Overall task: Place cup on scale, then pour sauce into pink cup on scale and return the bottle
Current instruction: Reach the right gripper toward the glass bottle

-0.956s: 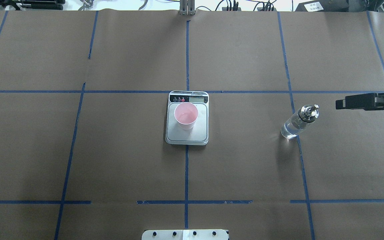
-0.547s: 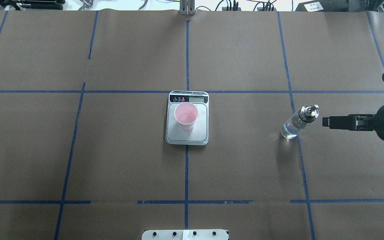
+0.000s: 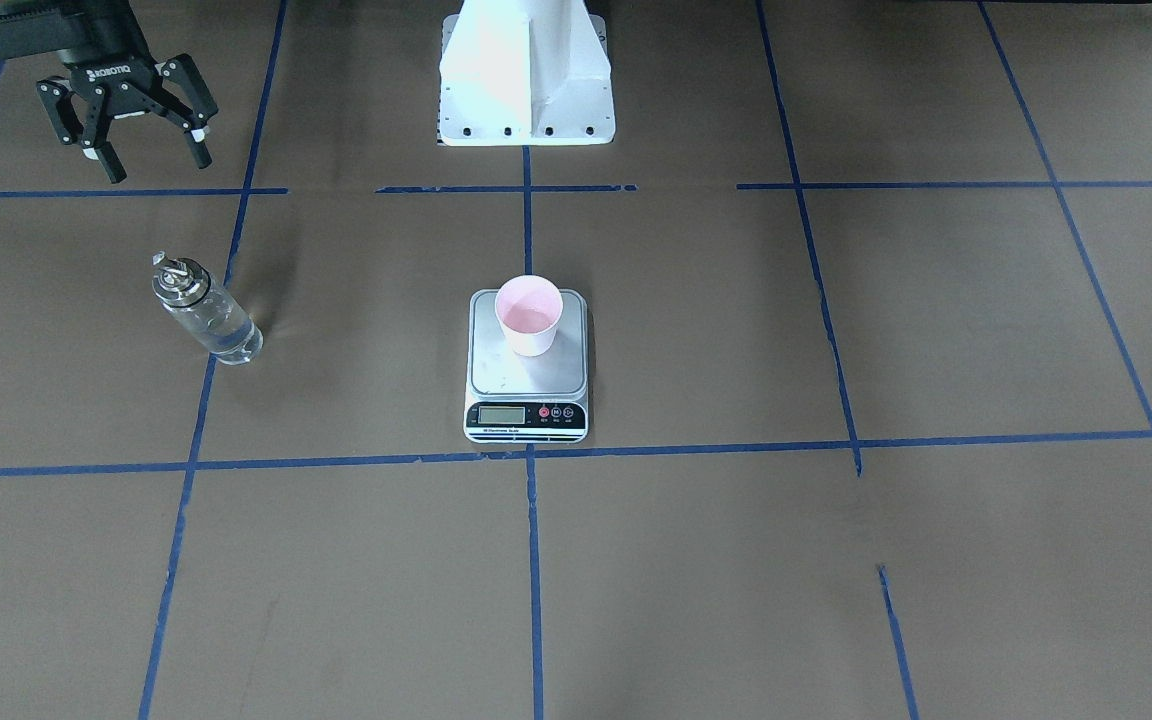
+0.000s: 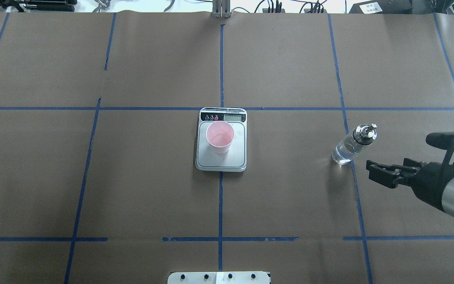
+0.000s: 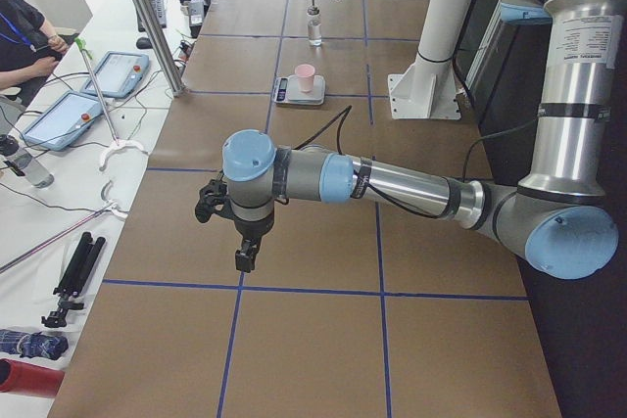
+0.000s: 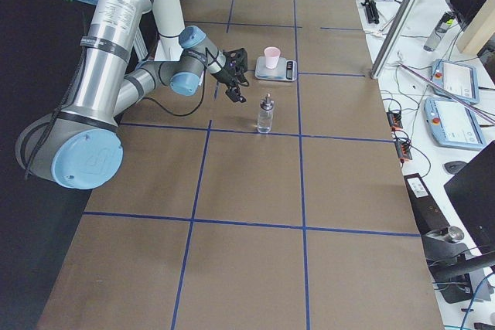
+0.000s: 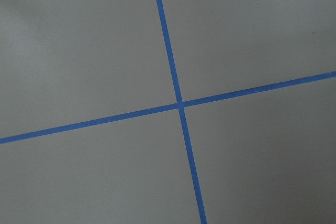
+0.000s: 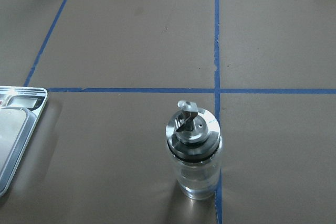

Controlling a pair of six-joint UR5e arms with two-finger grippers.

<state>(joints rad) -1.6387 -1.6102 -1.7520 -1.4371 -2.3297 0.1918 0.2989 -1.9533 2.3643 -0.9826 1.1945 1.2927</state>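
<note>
The pink cup point(image 4: 219, 137) stands upright on the steel platform of the scale point(image 4: 221, 161), near its display end; it also shows in the front view point(image 3: 528, 315). The glass bottle point(image 4: 351, 145) with a metal spout stands upright on the table to the right, part full of clear sauce point(image 8: 199, 179). My right gripper point(image 3: 158, 165) is open and empty, above the table on the robot's side of the bottle point(image 3: 204, 312) and apart from it. My left gripper point(image 5: 244, 257) shows only in the exterior left view, far from the scale; I cannot tell its state.
Brown paper with blue tape lines point(image 4: 220, 205) covers the table. The white robot base point(image 3: 526, 80) stands at the robot's edge behind the scale. Tablets point(image 5: 122, 70) and cables lie past the operators' edge. The left wrist view shows only paper and a tape cross point(image 7: 179, 103).
My right gripper has moved toward the robot's side and a little closer to the bottle, turning as it went. The bottle, cup and scale have not moved.
</note>
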